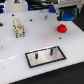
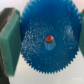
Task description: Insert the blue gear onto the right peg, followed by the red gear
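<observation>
The blue gear [image 2: 47, 30] fills the wrist view, held by its toothed rim between two green fingers [image 2: 9, 37]. My gripper [image 2: 44, 42] is shut on it. A red spot [image 2: 48, 38] shows through the gear's centre hole. In the exterior view my gripper [image 1: 67, 11] hangs at the far right with the blue gear [image 1: 65, 16] under it, just above the red gear [image 1: 62, 28] on the white table. The grey plate [image 1: 56, 55] with a black border lies nearer the front. The right peg [image 1: 50, 50] stands on it, on the exterior view's right.
The twin peg [image 1: 36, 56] stands on the plate towards the exterior view's left. A small beige block-like object [image 1: 19, 27] sits on the table at the left. Dark clutter lines the back edge.
</observation>
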